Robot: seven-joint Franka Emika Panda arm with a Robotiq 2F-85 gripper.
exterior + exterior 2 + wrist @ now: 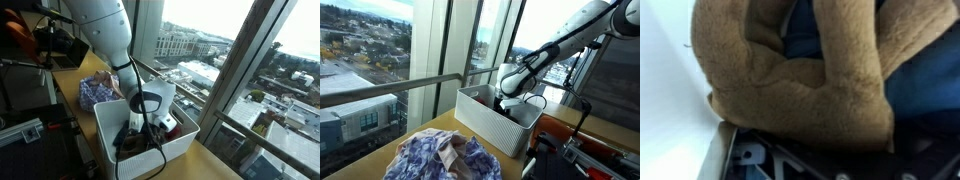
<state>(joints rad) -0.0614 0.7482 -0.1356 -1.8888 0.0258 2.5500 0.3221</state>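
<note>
Brown fuzzy plush toy (790, 90) fills most of the wrist view, pressed close to the camera, with blue fabric (925, 95) behind it on the right and the wall of a white rectangular plastic bin (665, 90) on the left; I cannot tell here whether the pincer's fingers are apart or clamped

In an exterior view the gripper (150, 124) reaches down inside the white rectangular plastic bin (108, 135), which stands on a light wooden table (215, 165) beside the window; dark items lie at its bottom, and the toy itself cannot be made out. A crumpled blue-and-white patterned cloth (97, 90) lies just beyond the bin

In an exterior view the gripper (504, 102) dips into the bin (485, 118) at the far side, while the patterned cloth (440, 158) lies nearer, left of it, on the table (390, 158)
</note>
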